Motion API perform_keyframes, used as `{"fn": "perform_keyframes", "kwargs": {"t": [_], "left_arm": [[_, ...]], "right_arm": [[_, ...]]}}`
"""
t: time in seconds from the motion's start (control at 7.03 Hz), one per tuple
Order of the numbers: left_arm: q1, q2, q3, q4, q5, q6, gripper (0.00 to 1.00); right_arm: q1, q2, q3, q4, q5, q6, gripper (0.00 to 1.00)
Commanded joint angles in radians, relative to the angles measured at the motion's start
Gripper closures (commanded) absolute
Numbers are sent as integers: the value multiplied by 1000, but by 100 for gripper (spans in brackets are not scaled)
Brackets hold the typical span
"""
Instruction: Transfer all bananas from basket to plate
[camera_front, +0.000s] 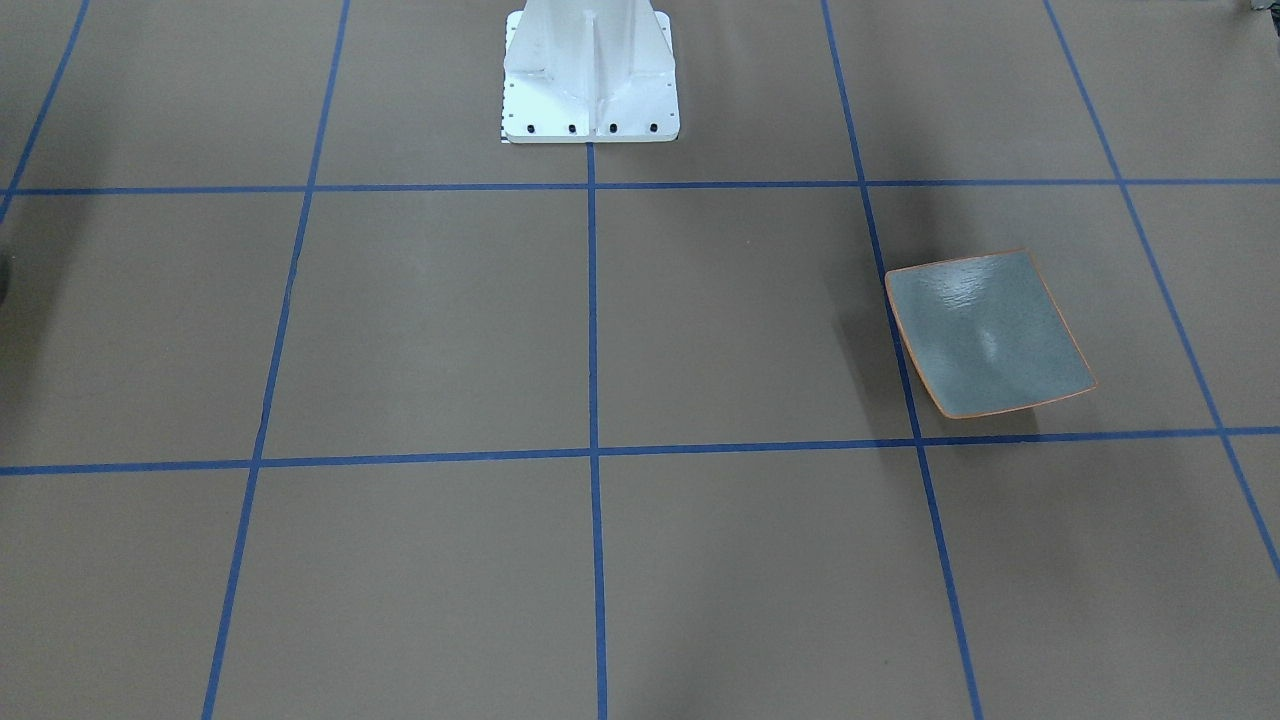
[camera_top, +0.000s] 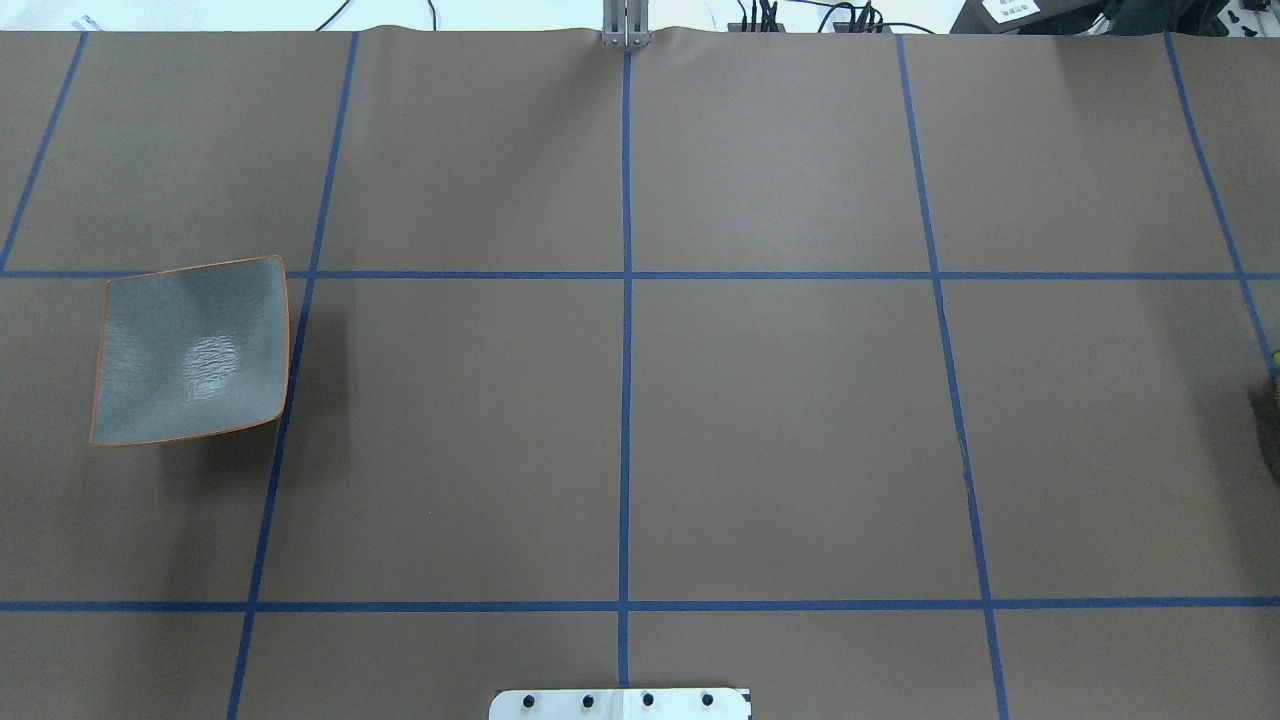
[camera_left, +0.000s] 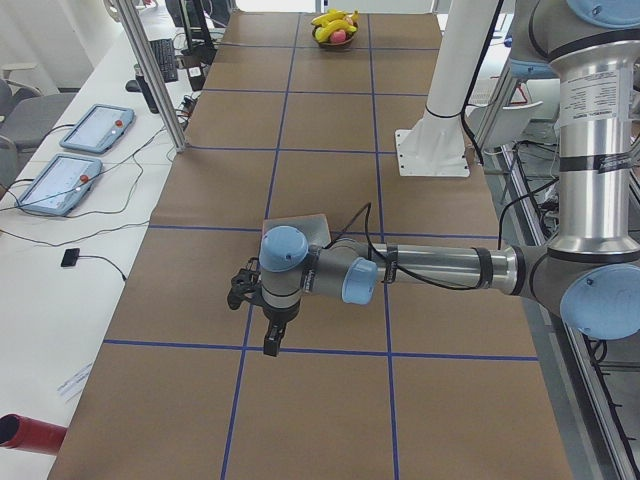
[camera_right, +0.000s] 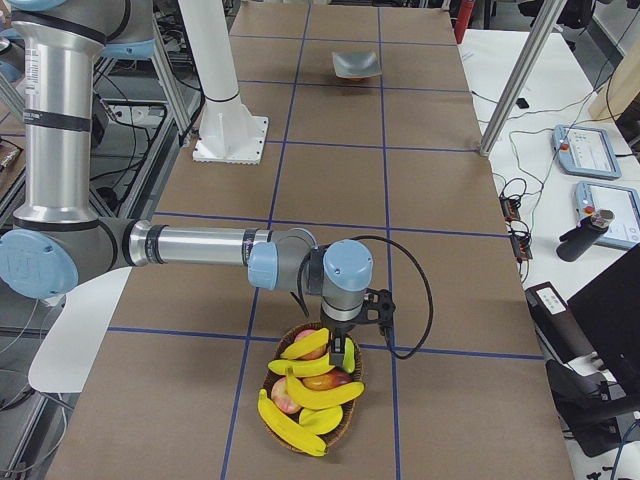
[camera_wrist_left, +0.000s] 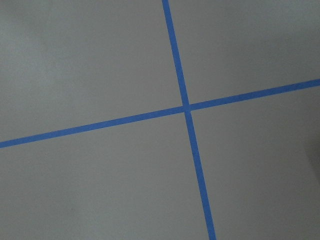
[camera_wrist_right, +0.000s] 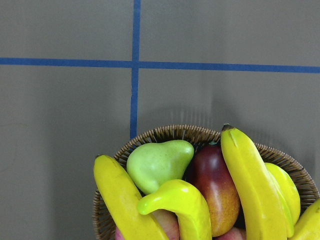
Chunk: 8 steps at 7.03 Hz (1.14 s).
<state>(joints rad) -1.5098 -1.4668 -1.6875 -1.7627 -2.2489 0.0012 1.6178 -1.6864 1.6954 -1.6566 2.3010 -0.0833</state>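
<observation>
Brown paper (camera_top: 780, 430) lies under yellow curved bananas (camera_wrist_right: 252, 175) piled in a woven basket (camera_wrist_right: 165, 132) at the right, far from the square grey-blue plate (camera_top: 190, 350) at the left, and the right gripper (camera_right: 346, 352) above them, not pinching any fruit but open or not I cannot tell, might spill the green pear (camera_wrist_right: 157, 162) by tugging one.

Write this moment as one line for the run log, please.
bananas: in basket | plate: empty | right hand: over basket, grip unclear | left hand: above table, grip unclear
</observation>
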Motion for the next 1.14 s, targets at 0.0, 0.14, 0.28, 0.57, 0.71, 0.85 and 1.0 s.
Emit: {"fn": "perform_keyframes", "kwargs": {"t": [0.0,0.14,0.28,0.57,0.71,0.85,1.0], "left_arm": [[0,2,8,-1,-1,0,0],[0,3,11,0,-1,0,0],[0,5,12,0,-1,0,0],[0,3,28,-1,-3,-3,0],[0,2,34,-1,-4,-6,0],[2,2,37,-3,-4,-7,0],[2,3,35,-4,-8,-10,0]], "right_arm": [[5,-7,4,0,18,-1,0],[7,-7,3,0,20,-1,0],[7,-13,10,1,21,-1,0],[7,-23,29,12,20,-1,0],[7,-24,30,12,20,0,0],[7,-26,32,12,20,2,0],[7,-21,39,12,21,17,0]]}}
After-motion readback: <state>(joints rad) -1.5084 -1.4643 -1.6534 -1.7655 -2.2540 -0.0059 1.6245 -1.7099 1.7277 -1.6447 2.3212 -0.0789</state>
